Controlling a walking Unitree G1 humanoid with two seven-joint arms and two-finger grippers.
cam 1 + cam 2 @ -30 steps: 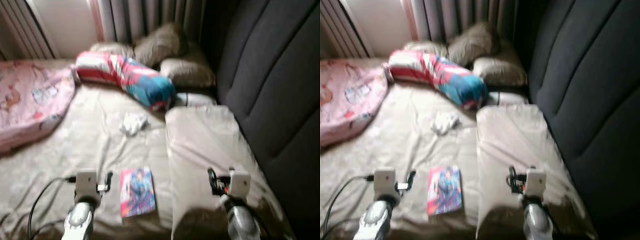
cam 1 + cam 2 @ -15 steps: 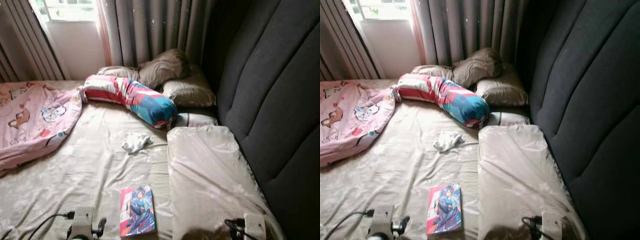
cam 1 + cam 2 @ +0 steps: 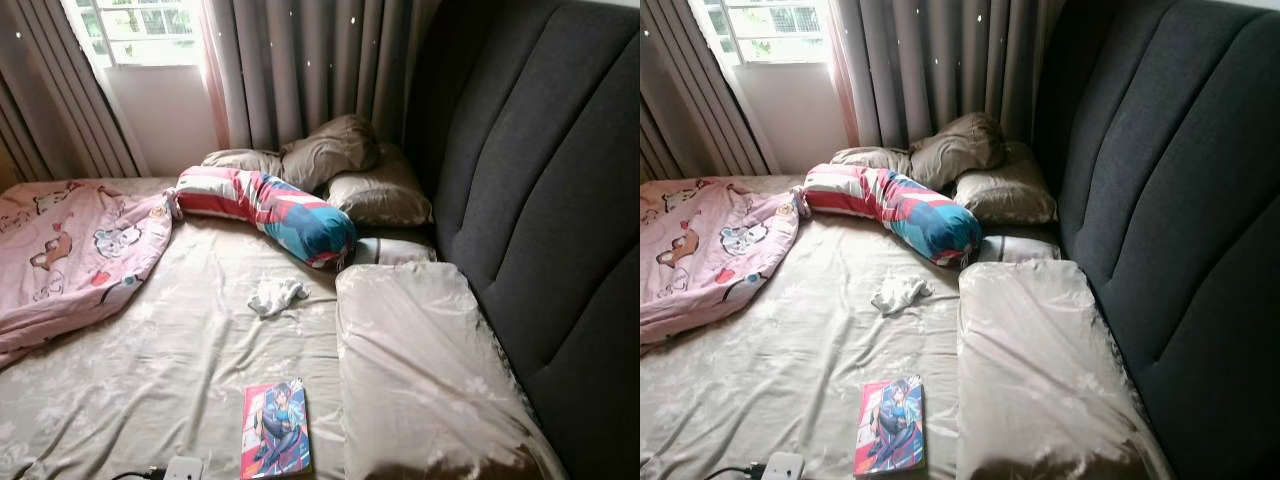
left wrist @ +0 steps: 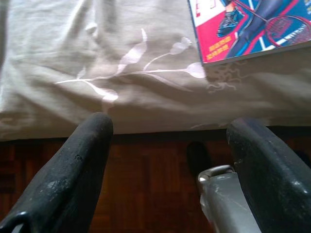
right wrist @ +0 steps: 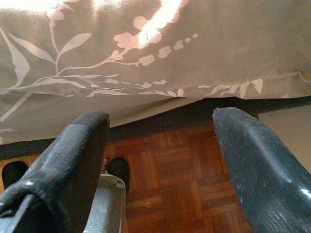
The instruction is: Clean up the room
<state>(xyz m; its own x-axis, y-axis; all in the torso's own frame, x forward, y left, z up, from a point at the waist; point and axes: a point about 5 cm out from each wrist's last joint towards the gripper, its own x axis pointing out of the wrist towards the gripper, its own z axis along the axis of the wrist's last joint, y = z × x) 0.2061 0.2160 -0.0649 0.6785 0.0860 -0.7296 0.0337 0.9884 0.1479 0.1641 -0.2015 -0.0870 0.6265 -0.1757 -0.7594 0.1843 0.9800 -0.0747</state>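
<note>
A comic book (image 3: 275, 443) with a red and blue cover lies flat on the beige bedsheet (image 3: 170, 370), near the bed's front edge. Farther up the bed lies a crumpled white cloth (image 3: 276, 295). My left gripper (image 4: 170, 160) hangs open at the bed's edge, over the wooden floor (image 4: 146, 184), with the book's corner (image 4: 252, 29) just beyond its fingers. In the same way my right gripper (image 5: 165, 160) is open and holds nothing, below the edge of the leaf-patterned sheet (image 5: 146, 58).
A striped red, white and blue bolster (image 3: 270, 212) lies across the bed. Brown pillows (image 3: 340, 165) are stacked behind it, a long beige pillow (image 3: 420, 370) runs along the dark padded headboard (image 3: 540, 200), and a pink blanket (image 3: 70, 250) lies at the left. Curtains (image 3: 300, 70) and a window are behind.
The head camera has tilted up and the picture has sharpened. Both arms have dropped toward the bed's near edge. The things on the bed have not moved.
</note>
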